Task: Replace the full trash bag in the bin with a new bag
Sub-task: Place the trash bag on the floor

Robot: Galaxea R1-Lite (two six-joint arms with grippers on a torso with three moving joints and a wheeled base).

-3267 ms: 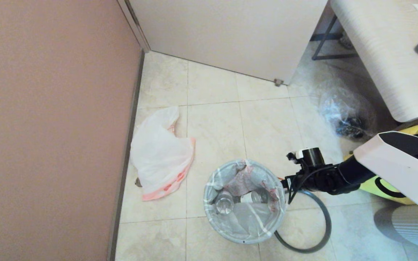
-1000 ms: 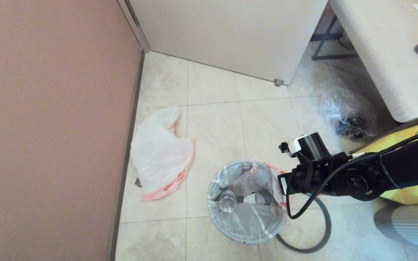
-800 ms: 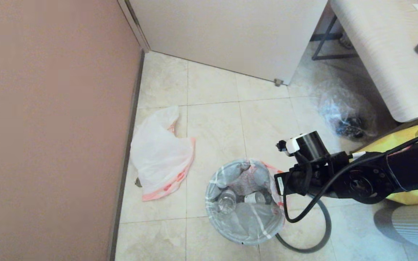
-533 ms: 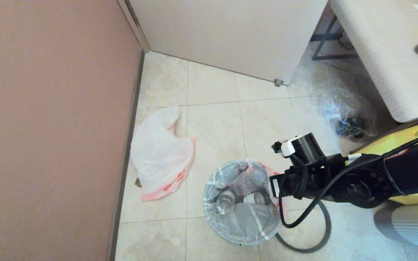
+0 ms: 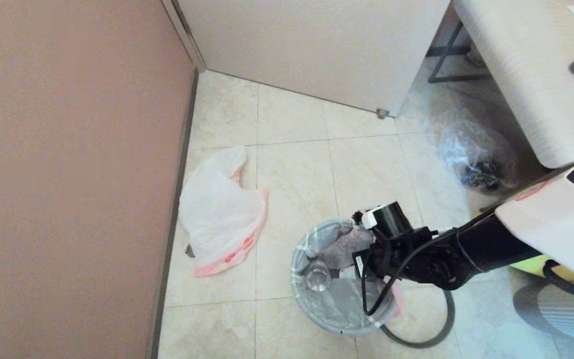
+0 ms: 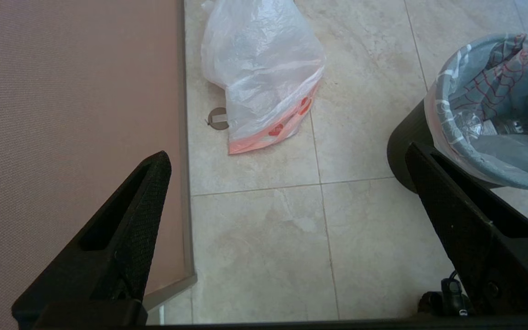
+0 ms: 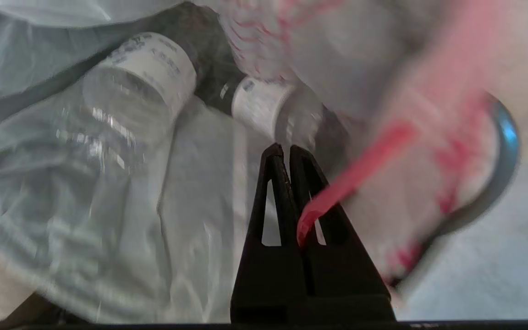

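Observation:
The bin [image 6: 404,142], a small dark grey pail, stands on the floor tiles with the full trash bag [image 5: 329,299] lining it. A clear bottle [image 5: 317,276] and crumpled scraps lie inside. My right arm [image 5: 431,254] reaches over the bin's right side. My right gripper [image 7: 287,149] is shut on the bag's pink-red rim band [image 7: 355,178], drawn in over the opening. The new bag [image 5: 222,214] lies limp and flat by the left wall. My left gripper [image 6: 287,153] hangs open above bare tiles between the wall and the bin, holding nothing.
The dark grey hoop [image 5: 451,319] lies on the floor against the bin's right side. A clear crinkly bag [image 5: 476,157] with dark contents sits under the table [image 5: 526,75] at the back right. A pink wall [image 5: 68,174] runs along the left.
My right arm has swung left over the bin's opening, pulling the bag's right rim inward. The bin has shifted slightly to the right. The new bag has not moved.

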